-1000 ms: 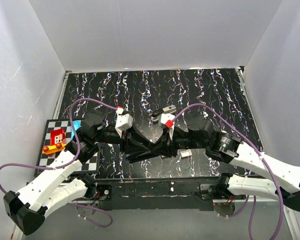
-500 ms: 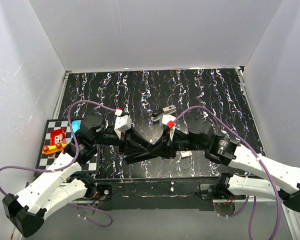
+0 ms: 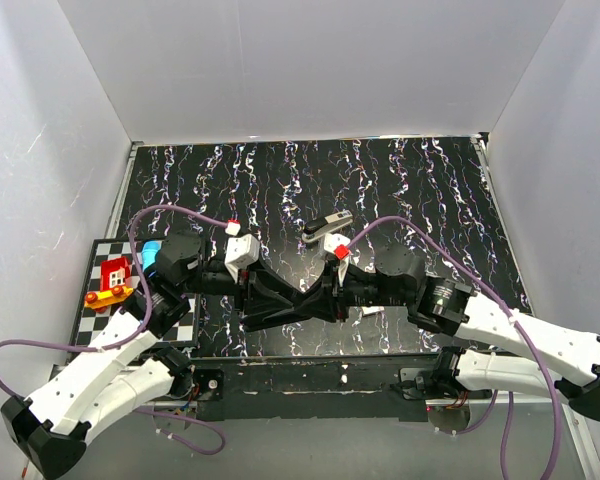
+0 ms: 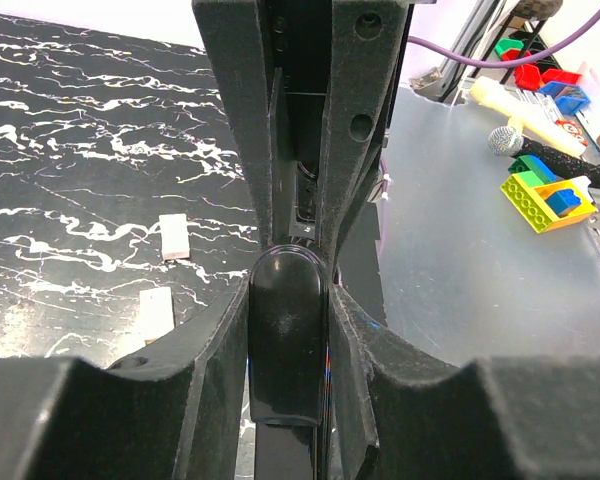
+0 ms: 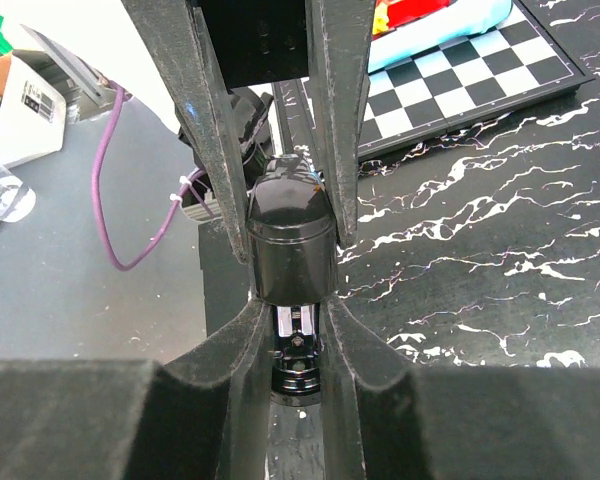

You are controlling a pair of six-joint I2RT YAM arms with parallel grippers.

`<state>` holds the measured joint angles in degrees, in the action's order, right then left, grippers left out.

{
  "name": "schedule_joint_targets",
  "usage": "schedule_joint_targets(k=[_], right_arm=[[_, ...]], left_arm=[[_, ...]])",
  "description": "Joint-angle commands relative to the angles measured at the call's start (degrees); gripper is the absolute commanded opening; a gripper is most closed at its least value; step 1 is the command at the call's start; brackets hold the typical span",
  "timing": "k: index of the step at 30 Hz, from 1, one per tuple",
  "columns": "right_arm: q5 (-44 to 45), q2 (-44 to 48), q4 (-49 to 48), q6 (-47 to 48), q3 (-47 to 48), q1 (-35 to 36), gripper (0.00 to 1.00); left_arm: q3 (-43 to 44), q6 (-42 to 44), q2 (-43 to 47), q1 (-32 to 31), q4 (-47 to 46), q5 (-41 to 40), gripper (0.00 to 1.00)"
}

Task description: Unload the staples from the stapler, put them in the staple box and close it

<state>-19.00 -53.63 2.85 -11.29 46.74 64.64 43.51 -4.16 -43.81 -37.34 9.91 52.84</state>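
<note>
1. The left arm (image 3: 100, 365): white shell segments, a black end cap, black links toward the wrist.
2. The right arm (image 3: 540, 340): identical white shells and black links.
3. A purple cable (image 3: 175, 208) runs along each arm.
4. The left gripper (image 4: 288, 305) and the right gripper (image 5: 290, 320): coarse matte-black fingers (image 4: 130, 420) with round screw holes (image 4: 361, 126).
5. Wrist fittings: a white block (image 3: 242, 250) and a red tab (image 3: 338, 252).

Shell of slim black stapler (image 5: 290, 235): glossy smooth plastic, silvery metal within. Black right gripper fingers (image 5: 205, 150): matt, grainy. White-veined black tabletop (image 5: 500, 215): smooth.
</note>
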Motion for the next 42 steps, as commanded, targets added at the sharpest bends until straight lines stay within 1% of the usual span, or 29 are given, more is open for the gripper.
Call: schedule_joint_targets(k=[1, 21, 31, 42], right_arm=[[-3.5, -0.9, 16.7, -2.9, -4.6, 2.4, 0.01], [-2.6, -1.8, 12.7, -6.4, -7.5, 6.8, 0.01], [-1.1, -1.8, 12.0, -8.6, -9.5, 8.9, 0.01], [1.5, 0.2, 11.6, -11.5, -11.4, 11.9, 0.01]], left_arm=[[2.5, 1.2, 3.8, 1.7, -12.5, -9.9, 0.0], [2.3, 1.4, 7.5, 2.4, -13.9, -17.4, 0.0], [6.1, 1.6, 7.6, 2.7, -12.5, -19.7, 0.0], [10.2, 1.4, 6.7, 2.7, -12.0, -21.5, 0.0]])
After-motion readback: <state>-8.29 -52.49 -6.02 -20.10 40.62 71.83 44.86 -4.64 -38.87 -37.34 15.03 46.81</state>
